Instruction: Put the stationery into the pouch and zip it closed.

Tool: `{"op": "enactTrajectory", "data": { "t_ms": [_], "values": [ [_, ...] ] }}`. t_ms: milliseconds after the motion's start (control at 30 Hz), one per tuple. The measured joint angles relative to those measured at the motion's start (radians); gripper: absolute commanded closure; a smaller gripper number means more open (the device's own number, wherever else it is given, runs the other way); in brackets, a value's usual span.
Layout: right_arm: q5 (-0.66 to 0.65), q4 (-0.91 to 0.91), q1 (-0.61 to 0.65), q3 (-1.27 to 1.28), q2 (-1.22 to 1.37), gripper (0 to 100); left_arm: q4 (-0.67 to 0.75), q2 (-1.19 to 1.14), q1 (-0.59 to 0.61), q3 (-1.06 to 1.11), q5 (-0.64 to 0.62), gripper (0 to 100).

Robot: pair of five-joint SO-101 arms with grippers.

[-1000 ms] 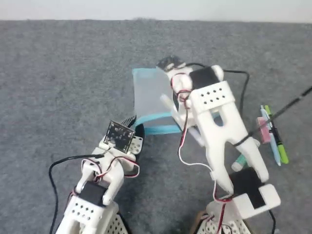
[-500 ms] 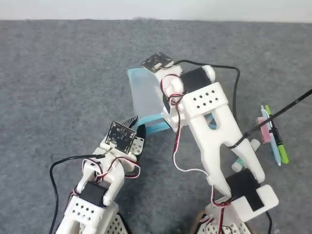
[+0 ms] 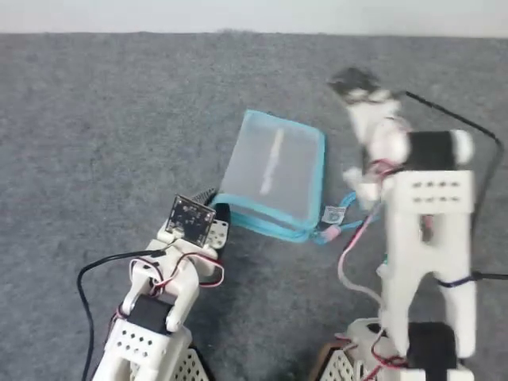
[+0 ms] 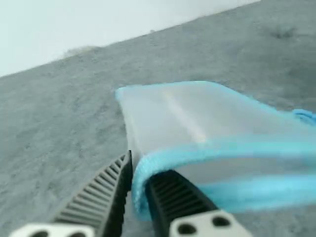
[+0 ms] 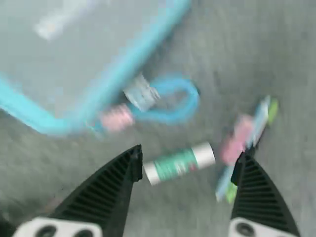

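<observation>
Your right gripper [image 5: 187,155] swung off the pouch [image 3: 274,171] and hung open, empty, over a tube [image 5: 178,163] still to pack; left gripper [image 4: 138,175] clamped the pouch's corner.

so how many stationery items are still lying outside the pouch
4, though blurred: a green-and-white tube lying near the pouch, and a pink item, a blue pen and a green pen bunched beside it. Others may be hidden.
</observation>
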State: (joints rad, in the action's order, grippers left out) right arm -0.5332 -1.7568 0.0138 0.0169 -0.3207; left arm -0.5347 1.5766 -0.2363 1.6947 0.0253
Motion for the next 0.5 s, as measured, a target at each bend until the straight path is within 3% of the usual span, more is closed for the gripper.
{"op": "enactTrajectory", "data": {
  "t_ms": [233, 500],
  "values": [
    [-0.262, 0.115, -0.405, 0.172, 0.083, 71.0, 0.000, 0.000, 0.041, 0.000, 0.000, 99],
    [-0.430, 0.256, -0.617, 0.176, 0.368, 77.1, 0.000, 0.000, 0.041, 0.008, 0.000, 99]
  ]
}}
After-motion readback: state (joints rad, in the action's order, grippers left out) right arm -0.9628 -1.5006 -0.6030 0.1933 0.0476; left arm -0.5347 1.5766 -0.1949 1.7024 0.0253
